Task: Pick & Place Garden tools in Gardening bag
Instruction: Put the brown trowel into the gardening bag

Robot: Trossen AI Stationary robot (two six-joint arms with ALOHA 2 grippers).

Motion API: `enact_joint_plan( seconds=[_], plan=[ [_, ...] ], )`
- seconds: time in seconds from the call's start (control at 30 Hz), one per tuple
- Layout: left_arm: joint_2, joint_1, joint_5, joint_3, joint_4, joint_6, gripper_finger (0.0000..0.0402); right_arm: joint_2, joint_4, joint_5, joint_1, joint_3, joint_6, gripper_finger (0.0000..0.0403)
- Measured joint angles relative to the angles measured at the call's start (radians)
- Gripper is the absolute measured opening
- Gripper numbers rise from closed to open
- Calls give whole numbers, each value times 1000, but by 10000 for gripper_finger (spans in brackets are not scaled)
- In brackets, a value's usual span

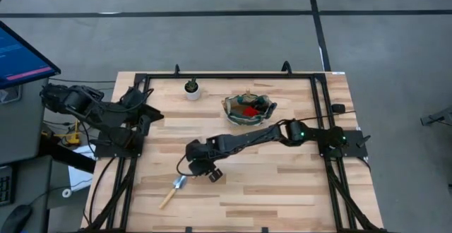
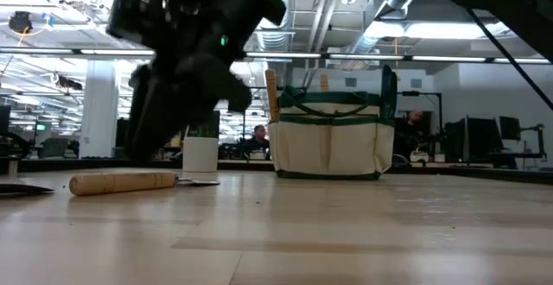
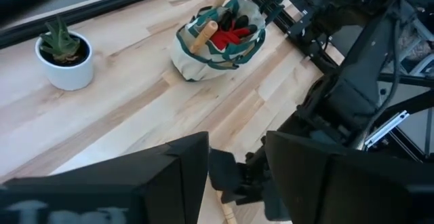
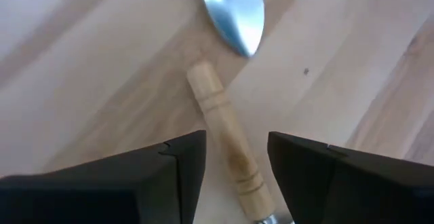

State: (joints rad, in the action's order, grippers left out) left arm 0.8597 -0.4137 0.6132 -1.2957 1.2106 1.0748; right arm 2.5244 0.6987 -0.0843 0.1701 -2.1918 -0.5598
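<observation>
Wooden-handled trowel remains on the table; right gripper poised above it, fingers apart and empty.

High view: right gripper (image 1: 210, 171) sits mid-table, just right of the trowel (image 1: 171, 190) lying near the front edge; gardening bag (image 1: 248, 109) stands well apart at the far side; left gripper (image 1: 145, 116) waits at the left, open. Low view: trowel lies flat, bag upright, handles protruding. Right wrist view: handle (image 4: 227, 140) runs between the fingers (image 4: 169, 166); a second blade (image 4: 234, 10) apparently lies beyond. Centre on the handle, descend squarely, close firmly.

Two matte-black jointed arms (image 1: 240, 140), small green indicator lights, black cabling, blocky dark fingers (image 4: 135, 183).
</observation>
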Motion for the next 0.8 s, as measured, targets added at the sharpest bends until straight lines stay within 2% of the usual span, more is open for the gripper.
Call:
enact_joint_plan(
  seconds=[0.8],
  plan=[
    [0, 0, -17, 0, 0, -5, 136, 18, 20, 3, -14, 8, 0, 141]
  ],
)
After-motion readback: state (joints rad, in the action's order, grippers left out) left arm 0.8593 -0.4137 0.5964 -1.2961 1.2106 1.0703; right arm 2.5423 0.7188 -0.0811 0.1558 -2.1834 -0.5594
